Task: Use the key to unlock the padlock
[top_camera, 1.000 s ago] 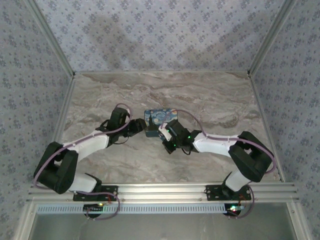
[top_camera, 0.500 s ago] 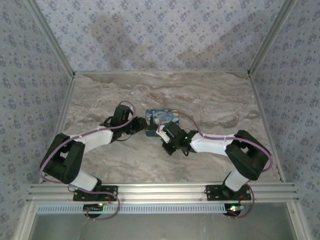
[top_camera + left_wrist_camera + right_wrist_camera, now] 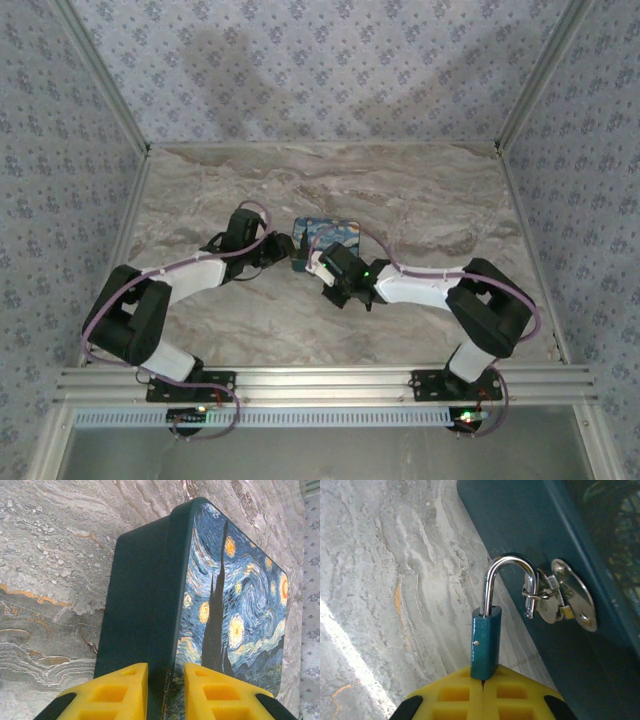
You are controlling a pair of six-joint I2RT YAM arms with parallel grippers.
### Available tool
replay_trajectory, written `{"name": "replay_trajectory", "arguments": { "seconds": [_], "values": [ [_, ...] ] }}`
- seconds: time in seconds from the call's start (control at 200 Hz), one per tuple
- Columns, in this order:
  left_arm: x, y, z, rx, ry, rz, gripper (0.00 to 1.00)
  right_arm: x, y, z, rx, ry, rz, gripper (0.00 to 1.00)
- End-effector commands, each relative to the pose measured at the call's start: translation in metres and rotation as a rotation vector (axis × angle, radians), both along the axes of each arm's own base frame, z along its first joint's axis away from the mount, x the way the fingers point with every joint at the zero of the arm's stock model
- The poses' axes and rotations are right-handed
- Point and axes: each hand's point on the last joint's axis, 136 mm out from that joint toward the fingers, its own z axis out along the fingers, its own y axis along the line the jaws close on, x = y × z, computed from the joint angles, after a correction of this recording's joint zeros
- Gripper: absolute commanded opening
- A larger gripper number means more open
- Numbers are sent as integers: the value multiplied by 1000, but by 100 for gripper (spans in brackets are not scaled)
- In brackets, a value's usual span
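**Padlock hooked in the hasp, right end effector clamped**

At lower centre of the right wrist view, the right end effector (image 3: 482, 682) is closed tight on the blue body of the padlock (image 3: 485, 642). One leg of the shackle (image 3: 512, 560) looks sprung free but is hooked through the hasp (image 3: 570, 600) on the painted box (image 3: 235, 595). The left end effector (image 3: 165, 680) is at the box's edge, its fingers nearly together. A crooked pull could snag the shackle, drag the box across the bench (image 3: 50, 555), or let the small body slip.
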Motion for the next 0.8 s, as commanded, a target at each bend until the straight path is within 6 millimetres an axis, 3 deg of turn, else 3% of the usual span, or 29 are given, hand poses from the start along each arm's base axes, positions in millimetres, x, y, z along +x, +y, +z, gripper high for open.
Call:
{"name": "replay_trajectory", "arguments": {
  "seconds": [0.0, 0.545, 0.795],
  "values": [
    [-2, 0, -7, 6, 23, -16, 23, 7, 9, 9, -8, -42, 30, 0],
    [-3, 0, 1, -2, 16, -14, 32, 6, 0, 10, -26, -66, 25, 0],
    [-4, 1, -2, 5, 24, -17, 29, 12, 0, 16, -56, -123, 44, 0]
  ]
}}
